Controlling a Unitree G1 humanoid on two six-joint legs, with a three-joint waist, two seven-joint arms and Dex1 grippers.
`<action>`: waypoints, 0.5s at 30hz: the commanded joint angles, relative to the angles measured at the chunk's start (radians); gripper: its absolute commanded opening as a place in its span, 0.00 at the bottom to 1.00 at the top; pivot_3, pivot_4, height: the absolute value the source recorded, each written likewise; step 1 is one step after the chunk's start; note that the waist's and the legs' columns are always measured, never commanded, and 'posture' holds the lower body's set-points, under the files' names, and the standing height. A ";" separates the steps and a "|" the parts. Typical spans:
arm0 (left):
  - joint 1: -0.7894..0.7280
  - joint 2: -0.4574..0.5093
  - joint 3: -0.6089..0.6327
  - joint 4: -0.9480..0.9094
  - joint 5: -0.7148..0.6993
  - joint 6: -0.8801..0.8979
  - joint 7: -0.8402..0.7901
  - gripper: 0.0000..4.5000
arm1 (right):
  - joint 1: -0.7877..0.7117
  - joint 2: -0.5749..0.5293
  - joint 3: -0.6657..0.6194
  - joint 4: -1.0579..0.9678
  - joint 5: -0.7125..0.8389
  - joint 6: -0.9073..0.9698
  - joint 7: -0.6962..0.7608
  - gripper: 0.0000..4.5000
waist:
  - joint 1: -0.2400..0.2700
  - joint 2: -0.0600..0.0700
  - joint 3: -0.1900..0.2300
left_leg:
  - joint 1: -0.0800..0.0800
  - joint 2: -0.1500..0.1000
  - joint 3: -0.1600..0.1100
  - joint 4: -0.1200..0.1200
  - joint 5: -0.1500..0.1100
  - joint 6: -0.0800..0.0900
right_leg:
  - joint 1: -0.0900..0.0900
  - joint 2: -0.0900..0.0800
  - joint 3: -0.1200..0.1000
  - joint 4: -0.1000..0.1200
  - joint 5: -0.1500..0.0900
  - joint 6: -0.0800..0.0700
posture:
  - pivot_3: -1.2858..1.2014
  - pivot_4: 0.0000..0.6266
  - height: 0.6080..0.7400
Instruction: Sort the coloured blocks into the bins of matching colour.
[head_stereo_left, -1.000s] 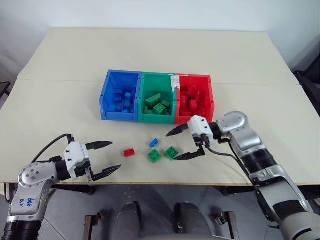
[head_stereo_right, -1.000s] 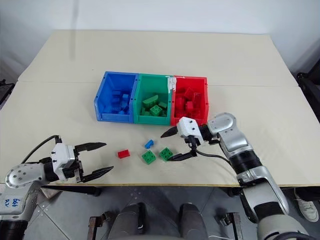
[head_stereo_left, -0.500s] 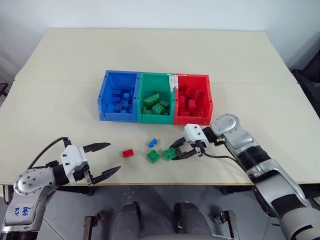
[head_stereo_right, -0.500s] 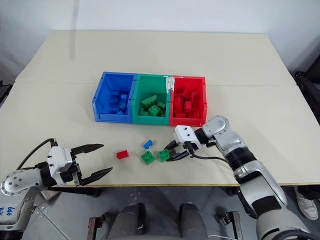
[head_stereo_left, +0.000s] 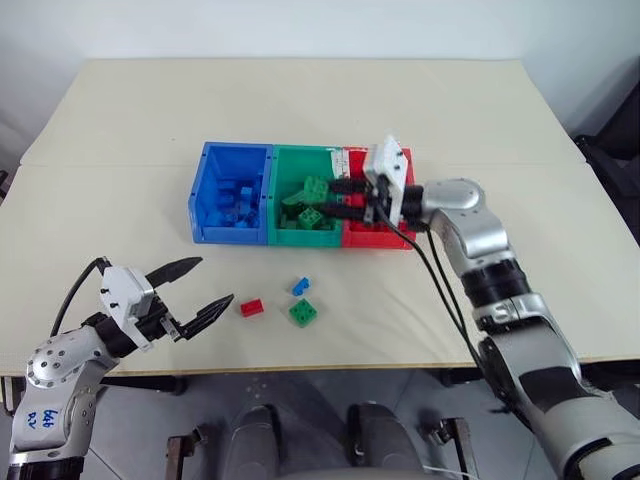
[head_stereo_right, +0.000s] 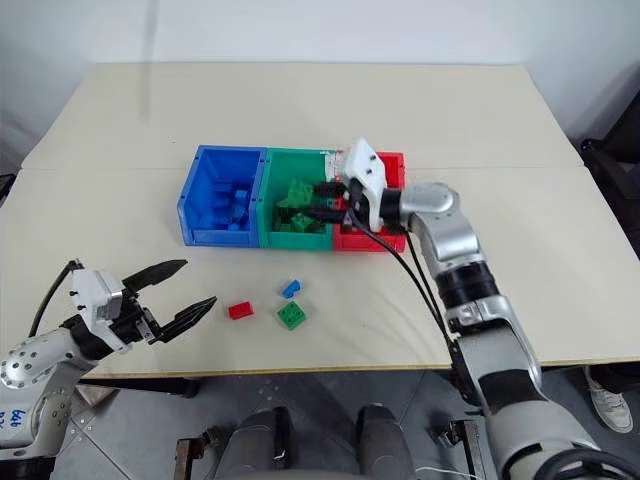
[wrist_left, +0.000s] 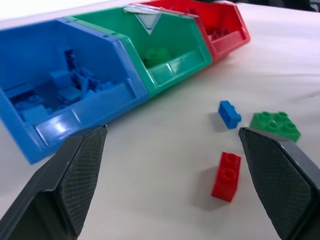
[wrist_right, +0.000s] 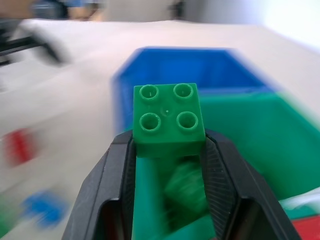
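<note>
My right gripper (head_stereo_left: 328, 196) is shut on a square green block (wrist_right: 168, 120) and holds it above the green bin (head_stereo_left: 305, 238), pointing left across the red bin (head_stereo_left: 375, 240). The blue bin (head_stereo_left: 232, 232) is joined on at the left end of the row. All three bins hold blocks of their own colour. On the table in front of them lie a small red block (head_stereo_left: 252, 307), a small blue block (head_stereo_left: 299, 285) and one green block (head_stereo_left: 303, 312). My left gripper (head_stereo_left: 216, 280) is open just left of the red block, with nothing between its fingers.
The beige table (head_stereo_left: 300, 100) stretches wide behind the bins. Its front edge runs just below the loose blocks. A black cable (head_stereo_left: 440, 290) hangs from my right wrist over the table.
My right gripper shut on one of the two green blocks on the table and carried it up and back to above the green bin. My left gripper rose slightly and stayed open.
</note>
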 joint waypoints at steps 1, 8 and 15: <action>-0.002 -0.005 0.027 -0.043 -0.034 0.004 0.012 1.00 | -0.055 0.026 -0.033 0.093 -0.043 -0.047 -0.078 0.40 | 0.001 0.000 0.000 | 0.000 0.000 0.000 0.000 -0.001 0.000 | 0.000 0.000 0.000 0.000 0.000 0.000 | 0.52 0.24 1.00; 0.022 -0.001 0.037 -0.051 -0.027 0.010 0.010 1.00 | -0.057 0.031 -0.074 0.112 -0.029 -0.114 -0.041 0.94 | -0.006 0.000 0.000 | -0.001 0.000 0.007 0.000 -0.003 -0.001 | -0.002 -0.003 -0.001 -0.001 0.001 0.002 | 0.52 0.24 1.00; -0.018 0.032 -0.008 0.021 0.024 -0.049 -0.063 1.00 | 0.151 -0.075 -0.116 -0.203 0.142 -0.061 0.238 0.99 | -0.002 0.000 0.000 | -0.001 0.001 0.009 0.000 -0.006 0.000 | -0.002 -0.002 -0.002 -0.004 0.001 0.002 | 0.52 0.24 1.00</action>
